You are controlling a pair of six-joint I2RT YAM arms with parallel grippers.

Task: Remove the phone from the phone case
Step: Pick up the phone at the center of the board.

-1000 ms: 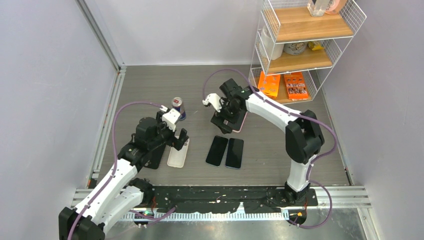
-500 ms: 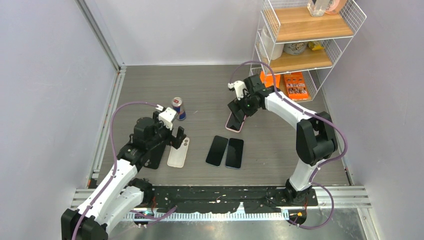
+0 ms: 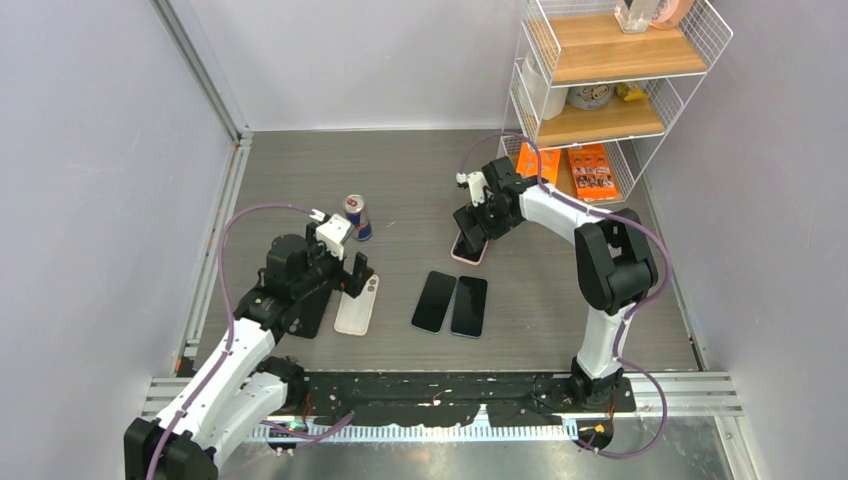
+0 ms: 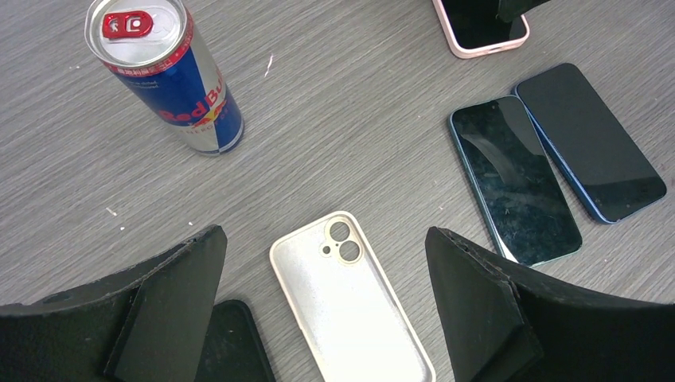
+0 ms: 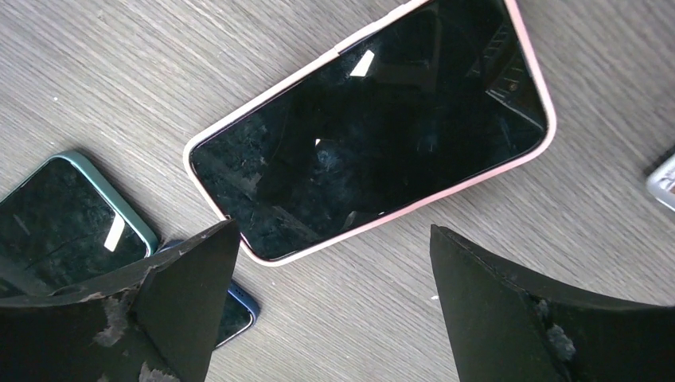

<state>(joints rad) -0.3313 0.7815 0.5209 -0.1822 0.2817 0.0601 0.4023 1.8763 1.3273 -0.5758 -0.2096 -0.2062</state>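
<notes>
- The blue-and-silver drinks can [image 4: 163, 76] with a red pull tab reads "Red Bu" — the rest curves out of sight.
- A grey wood-grain tabletop [image 3: 400, 180] sits between pale lilac walls. A white wire shelf with wooden boards [image 3: 610, 60] stands at the far right.
- The black-screened phone in its pink rubbery case [image 5: 370, 131] lies flat and face up, just beyond two bare dark phones [image 3: 434, 300] lying side by side.
- The right gripper [image 5: 330, 267] hangs over the cased phone on a forward-reaching arm, its fingers wide apart and gripping nothing.
- The left gripper [image 4: 322, 239] hangs over an empty white phone case [image 4: 350, 310], fingers spread — nothing held.
</notes>
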